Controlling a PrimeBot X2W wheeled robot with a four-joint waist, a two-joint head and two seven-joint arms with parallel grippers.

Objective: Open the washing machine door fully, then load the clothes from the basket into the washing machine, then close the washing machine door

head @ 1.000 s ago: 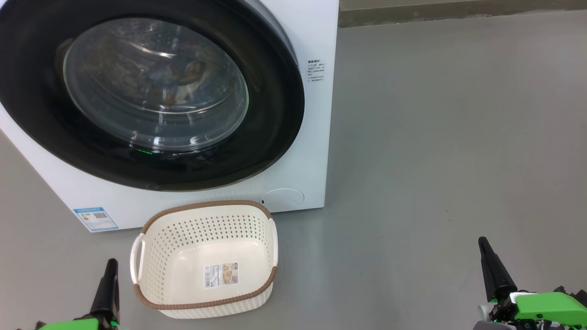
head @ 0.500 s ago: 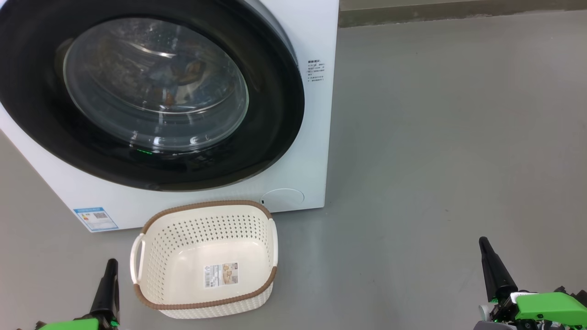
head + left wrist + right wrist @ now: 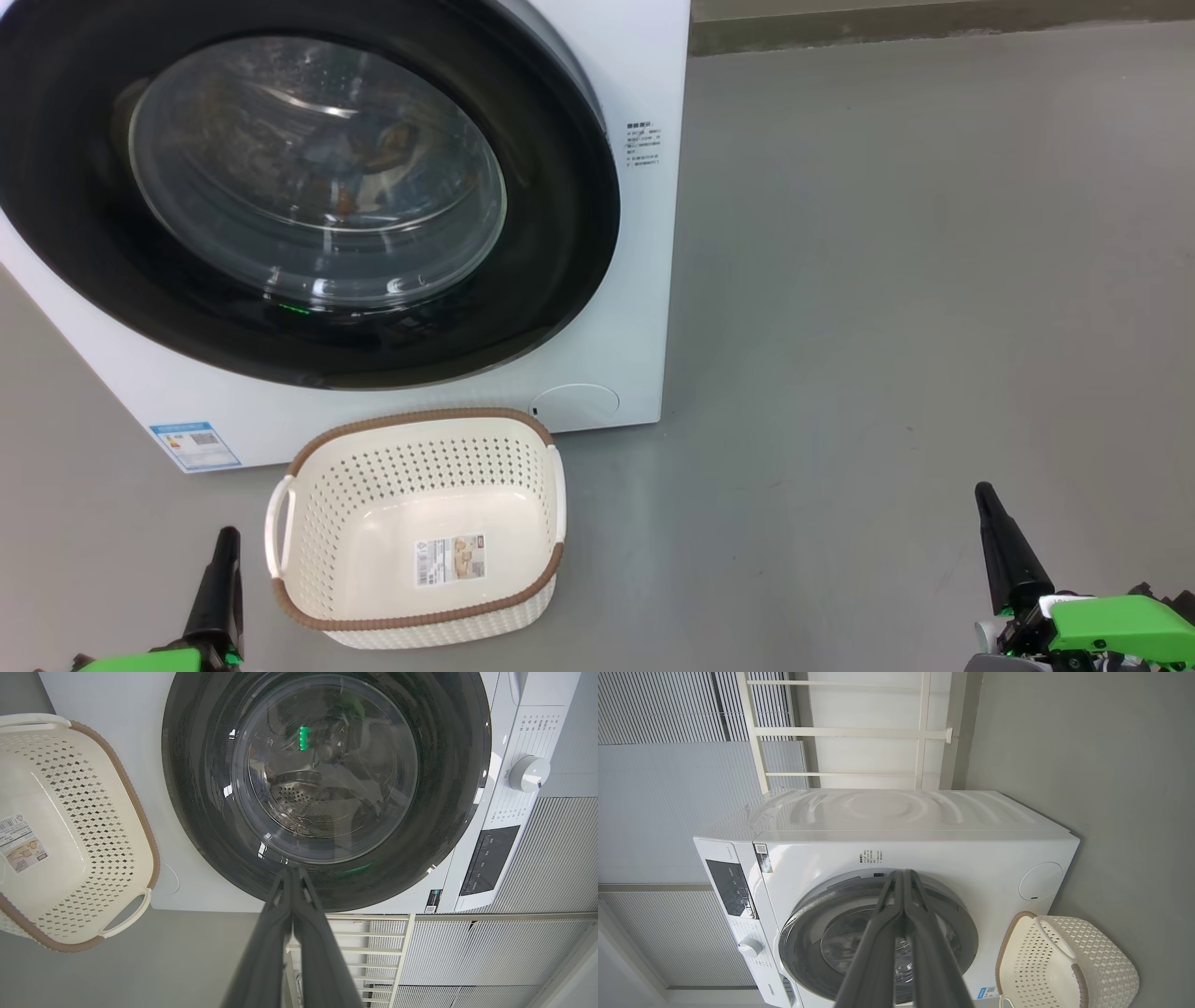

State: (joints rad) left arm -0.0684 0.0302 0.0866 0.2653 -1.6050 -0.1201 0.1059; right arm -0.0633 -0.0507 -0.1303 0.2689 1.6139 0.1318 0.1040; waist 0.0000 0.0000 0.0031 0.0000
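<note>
Both the left hand [image 3: 227, 536] and the right hand [image 3: 982, 492] are seen closed, nothing gripped. The basket [image 3: 411, 422] is found just right of the left hand, well left of the right hand. The washing machine door [image 3: 560, 233] is shut on the washing machine [image 3: 644, 84], ahead of both hands, beyond the basket. The clothes [image 3: 383, 149] are glimpsed behind the door glass.

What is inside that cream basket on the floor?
Only a label sticker on the bottom of the basket; nothing else lies in it. Its near inner wall is hidden behind the brown rim.
</note>
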